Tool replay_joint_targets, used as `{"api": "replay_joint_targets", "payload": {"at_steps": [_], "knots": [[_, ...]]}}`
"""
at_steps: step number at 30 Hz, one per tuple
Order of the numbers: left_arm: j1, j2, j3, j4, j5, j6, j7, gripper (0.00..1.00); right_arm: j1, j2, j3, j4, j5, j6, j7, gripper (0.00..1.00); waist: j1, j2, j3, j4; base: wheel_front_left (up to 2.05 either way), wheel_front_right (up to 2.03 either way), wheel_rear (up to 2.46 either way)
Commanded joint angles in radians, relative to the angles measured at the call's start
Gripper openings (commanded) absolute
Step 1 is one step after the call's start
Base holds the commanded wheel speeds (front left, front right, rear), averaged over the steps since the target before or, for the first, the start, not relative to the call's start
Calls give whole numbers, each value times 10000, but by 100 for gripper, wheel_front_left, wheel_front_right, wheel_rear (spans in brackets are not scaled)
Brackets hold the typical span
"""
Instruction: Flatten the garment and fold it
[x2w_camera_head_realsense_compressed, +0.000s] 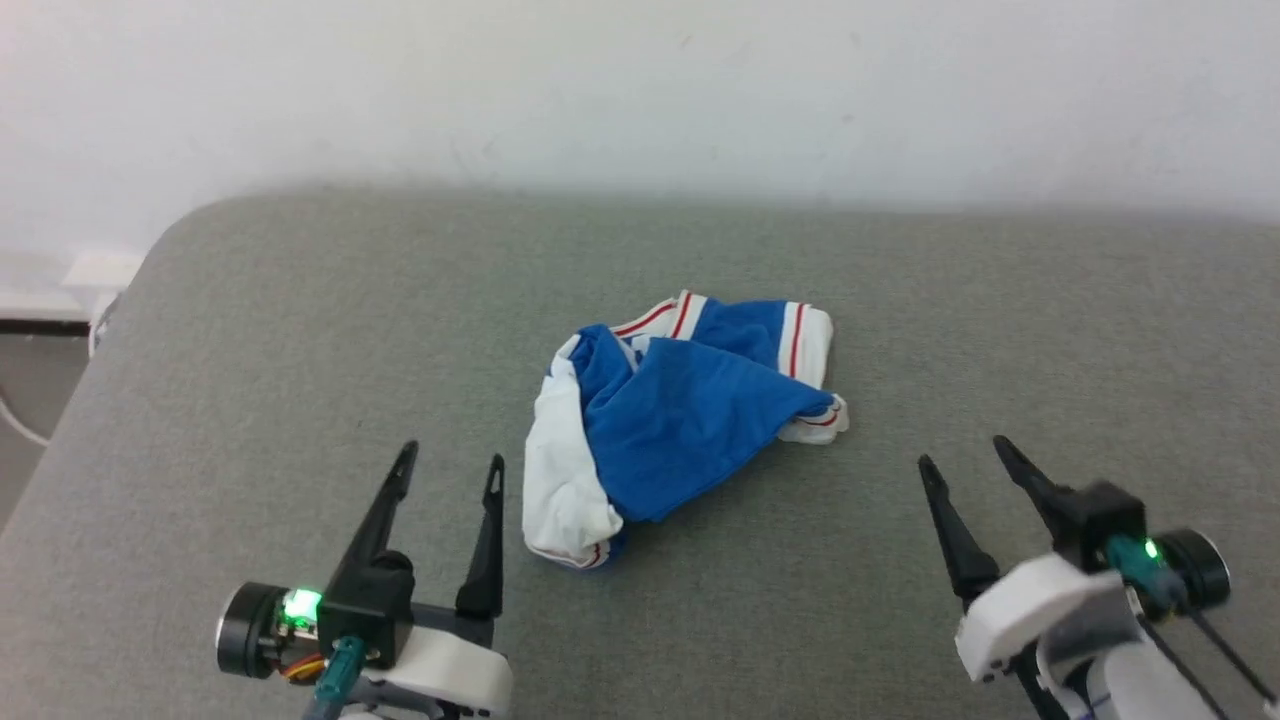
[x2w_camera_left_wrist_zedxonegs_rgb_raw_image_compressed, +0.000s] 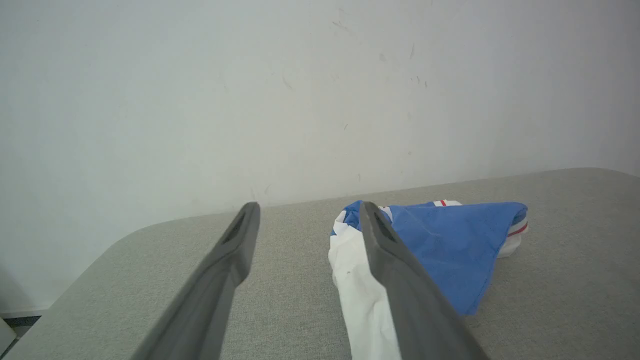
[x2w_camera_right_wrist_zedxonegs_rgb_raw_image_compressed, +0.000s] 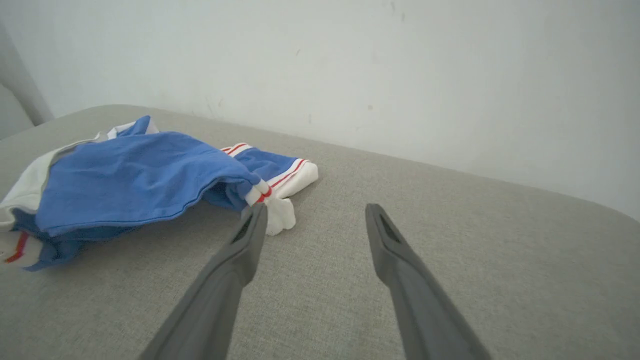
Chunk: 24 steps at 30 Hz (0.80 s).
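The royal-blue jersey T-shirt with white sleeves and red-and-white striped trim (x2w_camera_head_realsense_compressed: 680, 420) lies bunched in a heap near the middle of the grey cloth-covered desk (x2w_camera_head_realsense_compressed: 300, 330). It sits between my two arms and a little ahead of them. It is doubled over itself: a blue panel lies on top, a white sleeve spills toward my left, and striped trim pokes out at the far side and at the right corner.

My left fingers (x2w_camera_head_realsense_compressed: 488, 530) are spread wide with nothing in them, just beside the white sleeve and, from the head view, not touching it. My right fingers (x2w_camera_head_realsense_compressed: 952, 530) are equally wide and empty, standing further off from the striped right corner.

I judge I am flanking the heap this way so that each side can take its own edge and draw outward. Nothing is flat yet, so the work is at its start. The layers overlap, so a careless pinch could catch two at once.
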Motion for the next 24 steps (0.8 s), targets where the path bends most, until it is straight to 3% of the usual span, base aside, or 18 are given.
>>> {"api": "replay_joint_targets", "payload": {"at_steps": [1,7,13,19,24], "knots": [[134,-89,-27,-80,99,19,-45,100,-480,-307,338,78,338,-9,476,100,1,0,356,473,0,0,0],[13,-547,-211,13,239,-156,-46,100,-2496,-2005,1801,688,2399,-9,3745,100,1,0,1102,1352,0,0,0],[-397,-872,-195,372,247,-264,-46,100,-4487,-3046,2880,1349,4532,-9,6824,100,1,0,1778,2124,0,0,0],[-763,-1131,-357,384,285,-356,-47,100,-5561,-3429,3232,2505,5253,-9,8987,100,1,0,2310,2854,0,0,0],[-861,-1261,-405,349,236,-297,-47,100,-5649,-3468,3683,2905,5510,-9,9484,100,1,0,2539,3210,0,0,0]]}}
